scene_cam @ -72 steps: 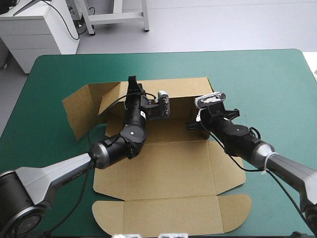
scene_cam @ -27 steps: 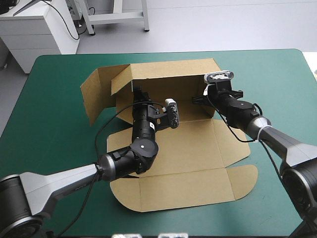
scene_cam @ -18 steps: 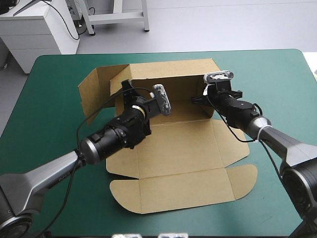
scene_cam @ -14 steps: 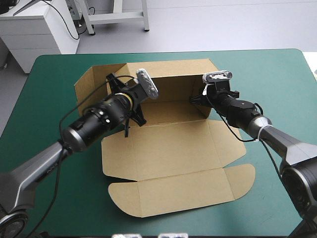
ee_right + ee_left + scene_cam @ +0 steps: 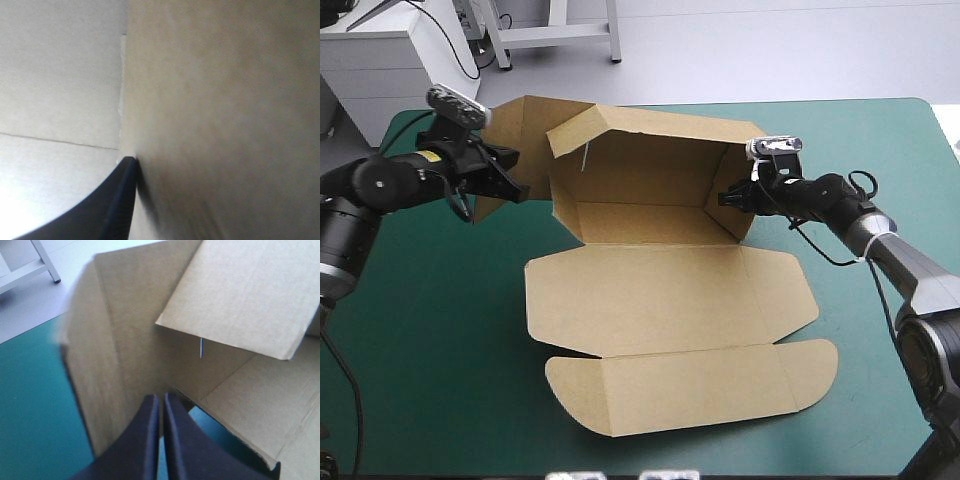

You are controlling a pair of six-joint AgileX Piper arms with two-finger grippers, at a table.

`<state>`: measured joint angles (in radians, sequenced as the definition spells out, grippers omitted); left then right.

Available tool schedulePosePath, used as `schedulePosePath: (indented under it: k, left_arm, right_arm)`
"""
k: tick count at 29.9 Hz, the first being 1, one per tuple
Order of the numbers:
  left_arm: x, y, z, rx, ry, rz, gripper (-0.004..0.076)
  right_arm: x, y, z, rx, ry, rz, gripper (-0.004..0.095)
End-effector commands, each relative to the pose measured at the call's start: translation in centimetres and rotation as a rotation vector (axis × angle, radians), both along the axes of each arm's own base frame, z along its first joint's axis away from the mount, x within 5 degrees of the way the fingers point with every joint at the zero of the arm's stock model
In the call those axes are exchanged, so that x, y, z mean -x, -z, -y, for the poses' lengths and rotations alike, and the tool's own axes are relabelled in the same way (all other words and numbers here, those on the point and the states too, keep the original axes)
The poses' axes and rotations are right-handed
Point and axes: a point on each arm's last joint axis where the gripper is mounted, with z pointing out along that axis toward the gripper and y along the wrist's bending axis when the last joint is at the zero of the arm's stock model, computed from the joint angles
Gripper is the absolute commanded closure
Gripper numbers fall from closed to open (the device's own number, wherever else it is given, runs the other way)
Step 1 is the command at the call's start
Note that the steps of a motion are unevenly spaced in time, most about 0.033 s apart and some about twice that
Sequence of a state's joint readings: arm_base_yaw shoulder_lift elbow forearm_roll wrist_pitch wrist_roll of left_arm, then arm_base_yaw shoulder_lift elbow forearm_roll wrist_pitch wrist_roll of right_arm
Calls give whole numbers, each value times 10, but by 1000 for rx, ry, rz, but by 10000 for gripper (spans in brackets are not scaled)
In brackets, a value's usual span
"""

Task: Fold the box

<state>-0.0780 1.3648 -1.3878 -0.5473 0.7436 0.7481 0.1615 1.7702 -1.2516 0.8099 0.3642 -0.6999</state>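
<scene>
The brown box point(image 5: 660, 290) lies open on the teal-green cover, its back wall raised and its base and lid flat. My left gripper point(image 5: 510, 172) is outside the box's left end, shut, with its tips point(image 5: 160, 397) close against the upright left flap point(image 5: 115, 340); nothing lies between the fingers. A smaller flap point(image 5: 250, 295) leans inward over the box's inside. My right gripper point(image 5: 725, 200) is at the raised right side wall point(image 5: 732, 195). In the right wrist view only one black finger point(image 5: 120, 195) shows, and the wall point(image 5: 225, 125) hides the other, so the board sits between them.
The lid panel with rounded corner tabs point(image 5: 690, 385) lies flat toward the table's near edge. Bare teal-green cover point(image 5: 420, 330) shows to the left and right of the box.
My left arm has swung out from inside the box to outside its left end. The back wall and left flap now stand higher. The right gripper has stayed at the right wall.
</scene>
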Motion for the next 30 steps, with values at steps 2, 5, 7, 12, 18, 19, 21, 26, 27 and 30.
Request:
schedulePosePath:
  k: [2,5,7,12,18,19,21,26,27,30]
  left_arm:
    - [10,-33,-32,185,-46,111,713]
    - [11,-32,-59,238,-93,87,713]
    - [14,-32,-77,256,-138,81,713]
    - [22,-25,-122,314,-283,75,713]
    - [19,-2,-150,501,-300,21,713]
    - [16,5,-152,522,-302,2,713]
    - [10,22,-156,529,-317,-54,718]
    - [2,60,-163,557,-349,-191,732]
    - [1,66,-163,571,-354,-210,732]
    - [-2,75,-165,598,-361,-227,732]
  right_arm:
    - [2,-30,9,36,5,1,922]
    - [2,-30,9,41,8,-11,922]
    - [2,-29,10,45,10,-20,922]
    - [4,-27,10,43,11,-49,922]
    - [7,-32,10,51,7,-123,922]
    - [7,-35,10,63,0,-135,922]
    - [6,-48,11,82,2,-148,922]
    - [3,-87,14,111,24,-141,922]
    - [3,-92,15,123,32,-139,922]
    - [5,-107,17,131,69,-157,922]
